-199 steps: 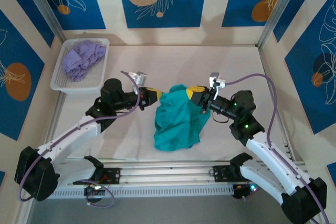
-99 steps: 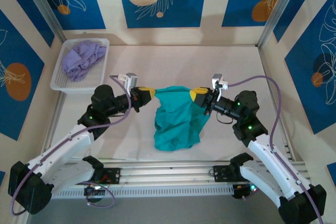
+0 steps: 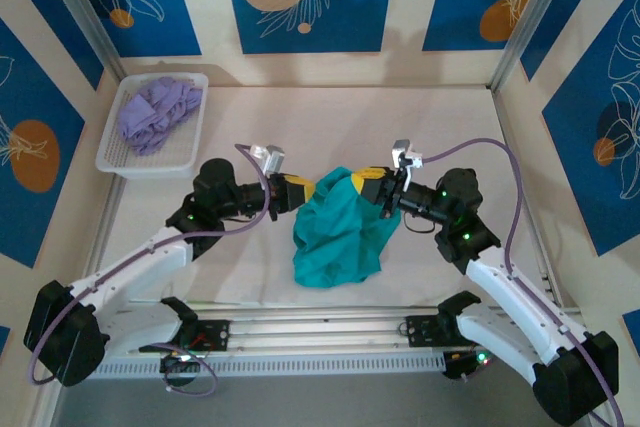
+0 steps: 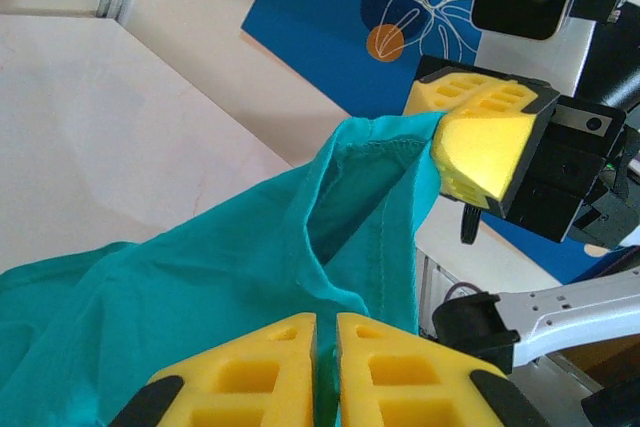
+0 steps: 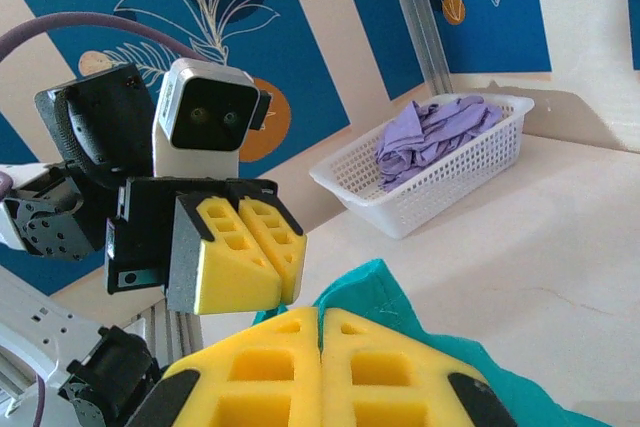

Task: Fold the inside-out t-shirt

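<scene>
Pale desk point(image 3: 400, 117), mid-near: the inside-out t-shirt point(image 3: 340, 237) hangs bunched between the left pincer point(image 3: 303, 190) and right pincer point(image 3: 366, 183), the right clenched on its edge, the left slightly open. Step looks like spreading; next, pull apart and lay it flat.

Bright, even light is falling from overhead in the top view, and the arms point(image 3: 130, 265) are casting only faint, soft-edged shadows on the pale table point(image 3: 330, 117). Colours are reading saturated and edges crisp there. In the left wrist view the table is washing out toward white at the upper left, while the shirt point(image 4: 200, 277) is showing darker shade inside its folds. The near pads point(image 4: 245, 377) are looking slightly soft along the bottom of both wrist views. A soft shadow is lying beside the basket point(image 5: 440, 182).
</scene>
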You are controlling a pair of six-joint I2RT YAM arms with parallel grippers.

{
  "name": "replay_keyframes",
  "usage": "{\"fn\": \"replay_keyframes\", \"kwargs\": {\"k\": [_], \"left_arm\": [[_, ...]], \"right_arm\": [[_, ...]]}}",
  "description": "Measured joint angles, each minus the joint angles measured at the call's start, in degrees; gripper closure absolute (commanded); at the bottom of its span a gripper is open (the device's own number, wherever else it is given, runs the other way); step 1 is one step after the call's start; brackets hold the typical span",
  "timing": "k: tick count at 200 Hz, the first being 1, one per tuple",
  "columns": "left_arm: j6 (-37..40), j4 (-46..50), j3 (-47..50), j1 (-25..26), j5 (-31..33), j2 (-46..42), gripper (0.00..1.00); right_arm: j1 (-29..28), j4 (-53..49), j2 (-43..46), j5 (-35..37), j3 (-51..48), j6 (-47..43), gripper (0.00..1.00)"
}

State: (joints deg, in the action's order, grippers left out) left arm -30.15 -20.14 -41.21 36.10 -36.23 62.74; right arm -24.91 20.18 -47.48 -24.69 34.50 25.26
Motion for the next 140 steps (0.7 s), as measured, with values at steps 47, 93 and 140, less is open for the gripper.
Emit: {"fn": "replay_keyframes", "kwargs": {"k": [47, 93, 140], "left_arm": [[0.57, 0.07, -0.07, 0.04, -1.31, -0.02, 0.7], [4.33, 8.87, -3.61, 0.07, 4.17, -0.02, 0.44], [9.29, 18.03, -9.6, 0.17, 10.21, 0.76, 0.26]], "right_arm": [[0.0, -0.07, 0.02, 0.0, 0.0, -0.02, 1.0], [0.0, -0.33, 1.22, -0.42, -0.11, -0.48, 1.0], [0.0, -0.72, 1.51, -2.58, -0.2, -2.25, 1.0]]}}
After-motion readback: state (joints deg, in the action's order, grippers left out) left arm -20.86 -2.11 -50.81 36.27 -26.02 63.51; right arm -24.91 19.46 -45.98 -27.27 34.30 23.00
